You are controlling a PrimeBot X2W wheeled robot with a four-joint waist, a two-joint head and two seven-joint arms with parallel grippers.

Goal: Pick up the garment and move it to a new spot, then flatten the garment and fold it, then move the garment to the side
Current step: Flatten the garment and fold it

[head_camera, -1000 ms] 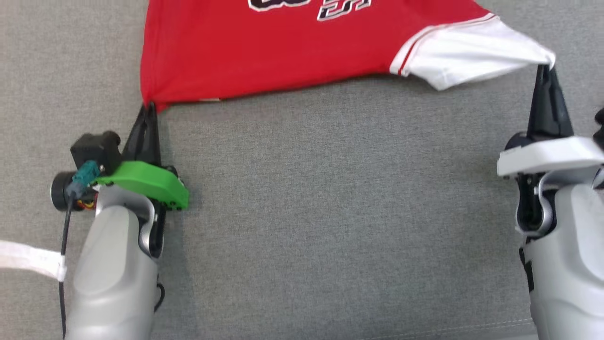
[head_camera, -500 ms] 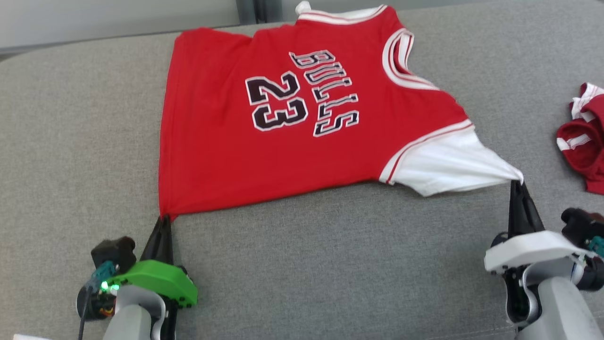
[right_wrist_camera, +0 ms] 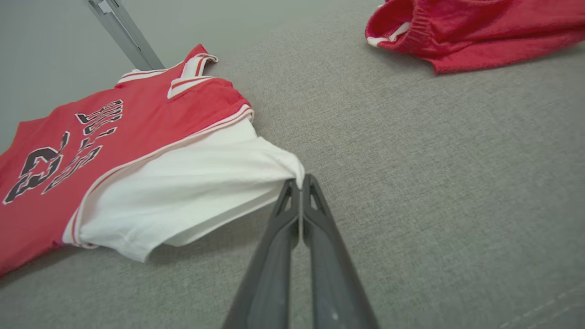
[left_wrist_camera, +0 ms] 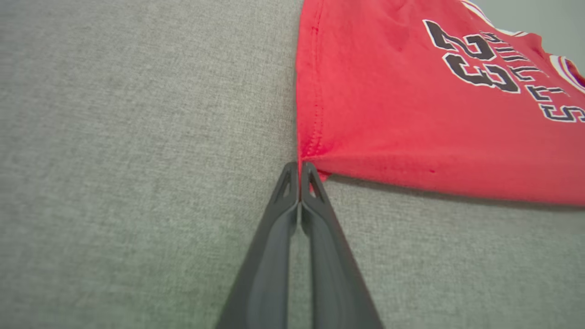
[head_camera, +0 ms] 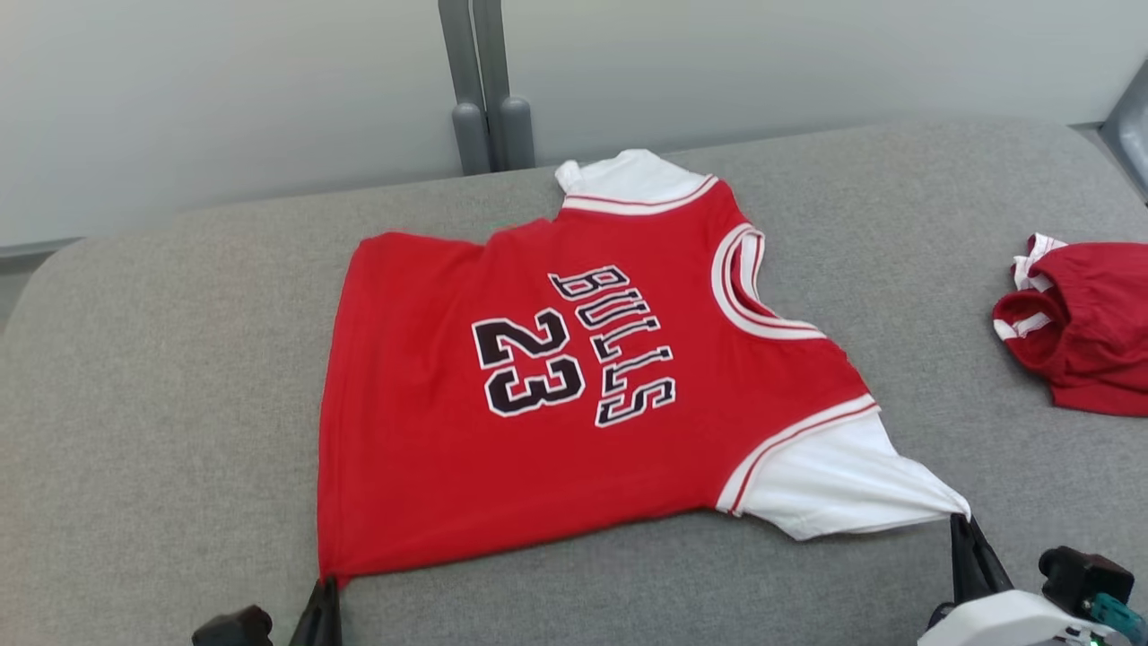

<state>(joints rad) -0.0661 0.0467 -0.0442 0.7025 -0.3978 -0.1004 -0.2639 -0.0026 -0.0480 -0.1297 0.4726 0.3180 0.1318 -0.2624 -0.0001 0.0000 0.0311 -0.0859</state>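
At the near edge of the grey padded surface [head_camera: 161, 404], the left gripper [left_wrist_camera: 300, 167] has its two dark fingers pressed together on the lower hem corner of the red jersey [head_camera: 538, 377], and the cloth there is drawn to a small point. Off to the right, the right gripper [right_wrist_camera: 300, 180] is closed in the same way, pinching the tip of the near white sleeve [head_camera: 843, 484]. That sleeve is pulled into a taut cone and lifted a little, with a shadow under it.

Between the two grips the jersey's near edge runs stretched and slightly raised. The rest lies front up and mostly flat across the middle of the surface, hem toward the robot's left and collar toward its right. It carries "BULLS" and "23" in black outlined in white, with red-and-white trim at the neck and armholes. A far white sleeve pokes out at the back edge.

A second red garment [head_camera: 1085, 341] with white trim lies crumpled at the right side, well apart from the jersey. Behind the surface stand a grey metal post [head_camera: 484, 90] and a pale wall [head_camera: 224, 99].
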